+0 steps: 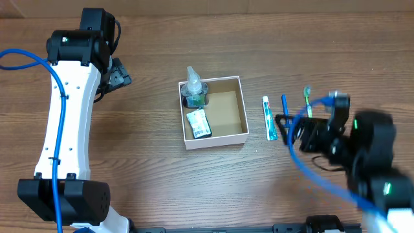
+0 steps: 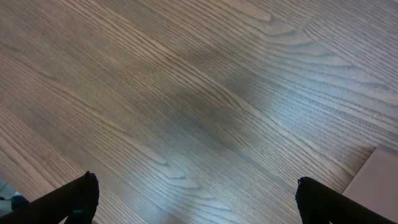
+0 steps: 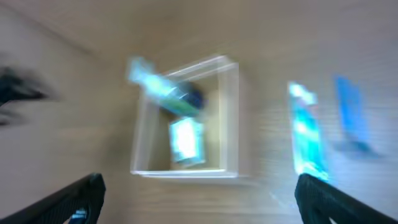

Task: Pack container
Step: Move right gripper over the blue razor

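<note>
Although the container [image 1: 226, 113] near the middle of the table [image 2: 186, 93] already holds two things, the packing looks only partly done. A clear bottle with a green label [image 1: 194, 94] lies in its far-left corner, and a small white packet [image 1: 198, 123] lies just nearer, along the left wall. The right half of the brown floor is bare. Three things are left out on the table toward its right edge: a toothpaste tube [image 1: 270, 120] just beside the container's right wall, then a slim blue item [image 1: 284, 103] too small to name, and a green toothbrush [image 1: 308, 101]. The right gripper [image 3: 199, 183] stands with its fingers spread wide and nothing between them. It is high over the loose things, so the container lies just to its left, and its smeared wrist view looks across the box. The left gripper [image 2: 196, 182] is likewise wide apart and holds nothing. It sits over bare wood well off toward the table's far-left corner, with the container away to its right.
</note>
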Motion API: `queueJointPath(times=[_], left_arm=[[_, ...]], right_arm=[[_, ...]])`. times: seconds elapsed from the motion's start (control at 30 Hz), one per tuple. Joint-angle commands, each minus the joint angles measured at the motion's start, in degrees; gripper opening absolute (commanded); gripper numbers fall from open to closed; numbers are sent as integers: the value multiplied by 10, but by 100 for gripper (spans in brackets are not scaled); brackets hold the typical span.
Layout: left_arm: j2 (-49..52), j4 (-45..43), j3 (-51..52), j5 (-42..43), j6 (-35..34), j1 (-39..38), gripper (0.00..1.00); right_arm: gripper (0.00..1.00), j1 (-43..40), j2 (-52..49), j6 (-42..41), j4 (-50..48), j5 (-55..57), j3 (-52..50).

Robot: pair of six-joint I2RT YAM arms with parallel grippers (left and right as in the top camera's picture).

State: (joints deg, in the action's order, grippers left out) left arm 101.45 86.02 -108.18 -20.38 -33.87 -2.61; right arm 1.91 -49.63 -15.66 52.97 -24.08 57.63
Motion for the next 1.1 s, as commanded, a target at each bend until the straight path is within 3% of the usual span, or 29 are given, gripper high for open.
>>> queueJointPath(times=[0.0, 0.13, 0.5, 0.57, 0.73, 1.07], left_arm=[[0, 1, -12, -10, 11, 2, 100], [0, 1, -12, -10, 11, 2, 100], [0, 1, -12, -10, 11, 2, 100], [0, 1, -12, -10, 11, 2, 100], [0, 1, -12, -10, 11, 2, 100], [0, 1, -12, -10, 11, 2, 100]], right_arm=[[100, -2, -143, 98, 89, 203, 151], [100, -2, -258, 97, 137, 221, 228], [100, -2, -409, 100, 109, 224, 231], [95, -2, -425, 101, 105, 236, 231], [69, 0, -458, 101, 85, 236, 229], [67, 0, -507, 102, 7, 241, 181]])
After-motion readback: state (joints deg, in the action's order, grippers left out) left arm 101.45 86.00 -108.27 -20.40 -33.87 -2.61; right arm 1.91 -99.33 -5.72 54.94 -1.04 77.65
